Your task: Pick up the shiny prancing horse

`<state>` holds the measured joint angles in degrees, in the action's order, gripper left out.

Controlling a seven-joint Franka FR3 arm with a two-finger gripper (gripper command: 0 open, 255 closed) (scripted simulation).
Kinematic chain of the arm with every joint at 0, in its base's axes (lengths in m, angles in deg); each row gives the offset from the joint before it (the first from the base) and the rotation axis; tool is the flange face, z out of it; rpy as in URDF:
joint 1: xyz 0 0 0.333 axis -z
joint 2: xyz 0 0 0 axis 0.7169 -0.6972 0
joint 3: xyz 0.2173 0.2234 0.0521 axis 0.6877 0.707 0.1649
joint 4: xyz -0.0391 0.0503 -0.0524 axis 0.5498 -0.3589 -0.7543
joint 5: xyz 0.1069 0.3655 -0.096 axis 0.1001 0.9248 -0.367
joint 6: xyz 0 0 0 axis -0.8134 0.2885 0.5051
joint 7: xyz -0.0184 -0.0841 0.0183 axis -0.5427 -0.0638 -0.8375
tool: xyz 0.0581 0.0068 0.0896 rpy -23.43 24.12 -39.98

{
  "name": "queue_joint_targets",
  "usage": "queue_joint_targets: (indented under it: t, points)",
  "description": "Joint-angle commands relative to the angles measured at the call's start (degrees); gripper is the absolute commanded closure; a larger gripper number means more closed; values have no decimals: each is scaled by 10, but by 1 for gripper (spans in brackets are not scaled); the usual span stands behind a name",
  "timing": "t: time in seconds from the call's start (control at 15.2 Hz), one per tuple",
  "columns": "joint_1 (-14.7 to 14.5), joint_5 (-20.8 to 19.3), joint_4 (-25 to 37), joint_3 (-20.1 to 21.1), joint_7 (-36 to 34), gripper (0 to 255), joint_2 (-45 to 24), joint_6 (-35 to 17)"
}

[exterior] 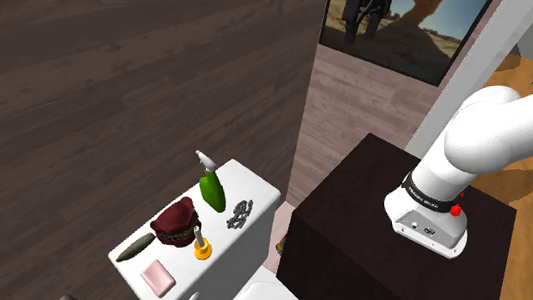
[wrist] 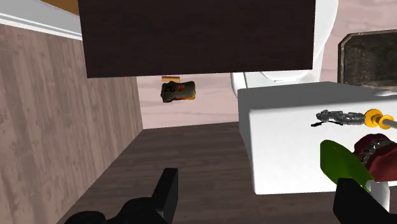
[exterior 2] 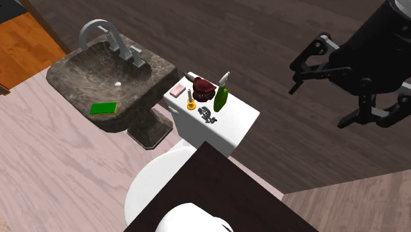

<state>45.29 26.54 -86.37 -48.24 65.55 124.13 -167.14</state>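
Observation:
The shiny silver horse (exterior: 241,214) lies on the white toilet tank lid (exterior: 259,189), at the end nearest the dark stand. In the second exterior view the horse (exterior 2: 207,113) sits just in front of a green spray bottle (exterior 2: 221,97). In the wrist view the horse (wrist: 337,117) lies on the lid (wrist: 286,127), far ahead of my gripper (wrist: 261,203) and off to one side. The black fingers (wrist: 167,191) stand wide apart with nothing between them. My gripper (exterior 2: 319,102) hangs high beside the tank, well away from the horse.
Also on the lid are a green spray bottle (exterior: 211,186), a dark red object (exterior: 175,223), a yellow bell-shaped piece (exterior: 202,247), a pink bar (exterior: 156,277) and a dark olive item (exterior: 135,248). A stone sink (exterior 2: 72,69) with a green sponge (exterior 2: 103,108) adjoins the tank. The dark stand (exterior: 361,215) is close by.

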Motion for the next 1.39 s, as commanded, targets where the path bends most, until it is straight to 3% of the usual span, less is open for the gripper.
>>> queue_joint_targets:
  t: [0.0,0.73,1.32]
  points:
    - [0,0,0,0,0,0,0,0]
    - [-51,79,-187,109,-74,0,24,-235]
    - [-91,139,-260,226,-144,0,-85,-477]
